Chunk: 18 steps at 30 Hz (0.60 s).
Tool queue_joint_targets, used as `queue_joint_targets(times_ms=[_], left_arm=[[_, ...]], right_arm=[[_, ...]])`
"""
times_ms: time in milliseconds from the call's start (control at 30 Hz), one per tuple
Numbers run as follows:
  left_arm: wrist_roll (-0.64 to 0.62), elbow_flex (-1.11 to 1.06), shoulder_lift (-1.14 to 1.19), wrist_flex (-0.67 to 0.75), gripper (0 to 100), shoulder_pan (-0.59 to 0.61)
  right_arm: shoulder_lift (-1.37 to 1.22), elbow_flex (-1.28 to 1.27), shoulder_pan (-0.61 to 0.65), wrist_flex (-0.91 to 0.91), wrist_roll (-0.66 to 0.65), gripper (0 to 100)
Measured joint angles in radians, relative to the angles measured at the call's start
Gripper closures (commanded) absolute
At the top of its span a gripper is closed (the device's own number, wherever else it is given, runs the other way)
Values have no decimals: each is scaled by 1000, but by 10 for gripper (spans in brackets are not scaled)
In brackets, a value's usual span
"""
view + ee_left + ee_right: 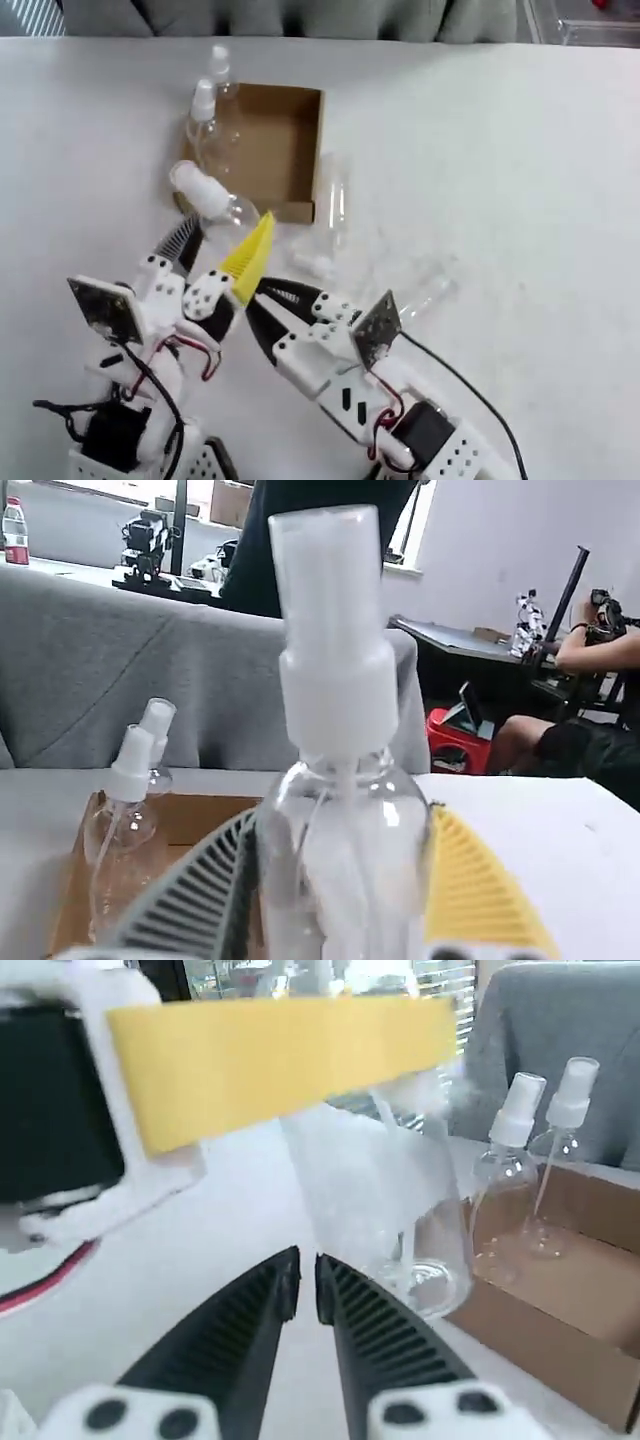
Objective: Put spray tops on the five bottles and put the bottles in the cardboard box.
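At the near corner of the cardboard box (285, 150), we see the left gripper (232, 218) clamping a capped bottle (340, 810) — the right gripper (307, 1270), pinched together and empty, crowds close; released here, we judge, the bottle may topple outside.

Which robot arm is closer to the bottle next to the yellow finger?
Left. The left end effector grips the bottle between its fingers. The right end effector is shut and empty, just beside the bottle.
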State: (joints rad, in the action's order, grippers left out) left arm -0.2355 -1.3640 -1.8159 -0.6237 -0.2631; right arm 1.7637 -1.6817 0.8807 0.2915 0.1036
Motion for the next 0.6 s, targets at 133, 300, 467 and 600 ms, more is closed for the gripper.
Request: queue_joint_targets(times_ms=[133, 300, 467, 600], left_arm=[[-2, -109, 3, 183, 980, 100], [-2, -124, 152, 407, 980, 192], [-2, -44, 468, 557, 980, 253], [-2, 3, 712, 701, 980, 301]], right_arm=[[0, 0, -12, 81, -48, 983], [0, 0, -8, 109, -84, 983], [0, 0, -15, 120, -84, 983], [0, 0, -12, 158, -87, 983]])
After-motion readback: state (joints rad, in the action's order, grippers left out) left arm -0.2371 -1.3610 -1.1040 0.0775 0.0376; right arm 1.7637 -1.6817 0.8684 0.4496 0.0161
